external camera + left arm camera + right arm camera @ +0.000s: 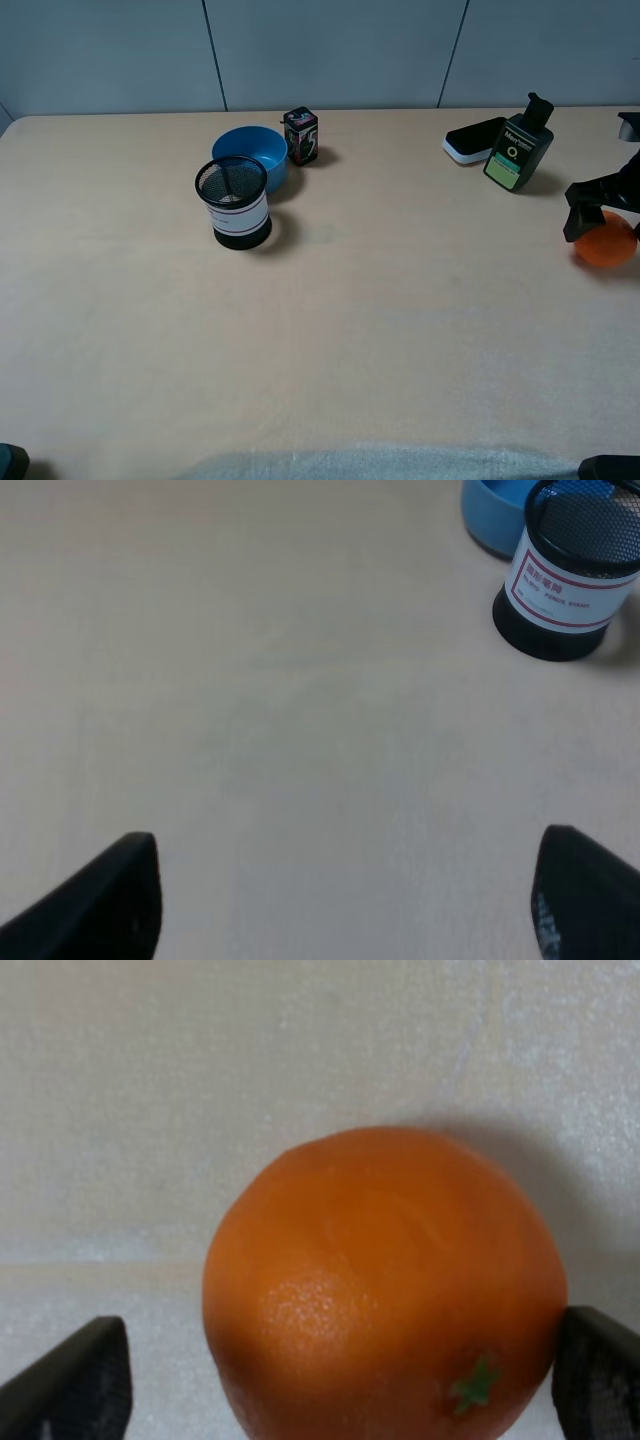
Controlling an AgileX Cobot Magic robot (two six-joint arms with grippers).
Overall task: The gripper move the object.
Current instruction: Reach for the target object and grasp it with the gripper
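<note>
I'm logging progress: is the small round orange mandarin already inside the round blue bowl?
No, the mandarin rests on the tan table at the overhead view's right edge, well apart from the blue bowl.

Pale beige table (400,330), plain matte top; back left there's a blue bowl (250,148) with a black mesh cup (232,203) standing just in front of it, can't tell if they touch; a small dark box (301,135) stands upright just beside the bowl's far side; back right, a dark bottle (518,145) with a green label stands next to a flat black-and-white case (473,140); the orange (606,243) sits by the right edge, nearer than the bottle.
</note>
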